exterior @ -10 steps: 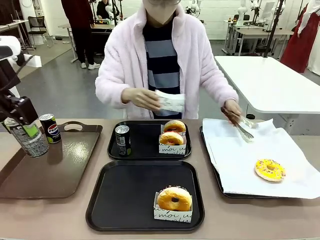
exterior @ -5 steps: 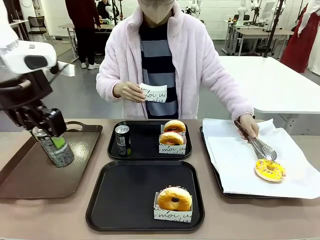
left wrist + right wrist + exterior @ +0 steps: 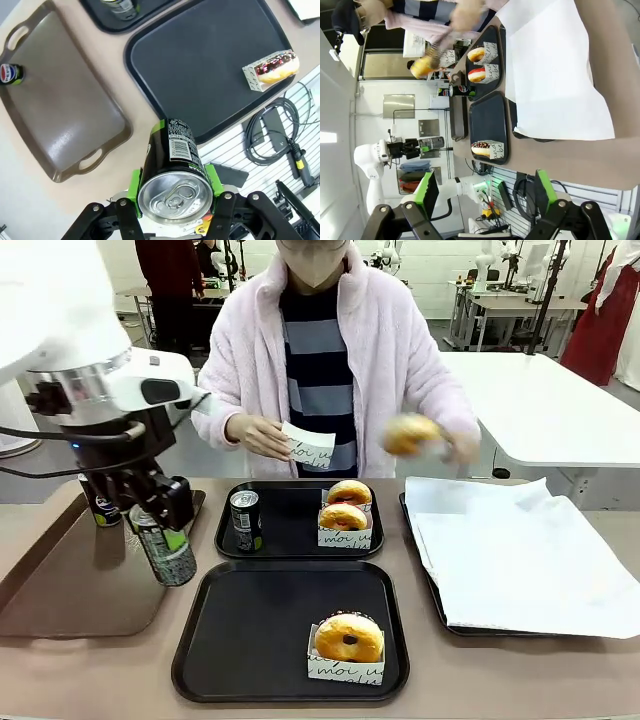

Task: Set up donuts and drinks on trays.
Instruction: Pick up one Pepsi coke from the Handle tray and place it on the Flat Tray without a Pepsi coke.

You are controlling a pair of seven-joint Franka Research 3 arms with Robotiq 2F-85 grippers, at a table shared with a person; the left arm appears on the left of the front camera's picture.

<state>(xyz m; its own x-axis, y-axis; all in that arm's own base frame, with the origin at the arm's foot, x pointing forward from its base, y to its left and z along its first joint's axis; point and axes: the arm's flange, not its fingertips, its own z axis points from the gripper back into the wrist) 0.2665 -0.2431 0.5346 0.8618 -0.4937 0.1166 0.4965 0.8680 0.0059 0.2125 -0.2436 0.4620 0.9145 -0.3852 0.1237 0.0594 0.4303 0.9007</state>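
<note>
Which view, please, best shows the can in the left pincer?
The left wrist view: the can, silver top and barcode sharp, sits between the left pincer's green pads. The front view shows it tilted, top hidden by the pincer. The right wrist view is too distant.

Black script on the far donut box (image 3: 343, 537) — "moi u", roughly.

Matt plastic, gloss, paper, metal
Matt black plastic square tray (image 3: 250, 630); glossy smooth brown handled tray (image 3: 80, 590); smooth white paper sheet (image 3: 520, 550); slim dark can (image 3: 172, 160) with shiny silver metal top
</note>
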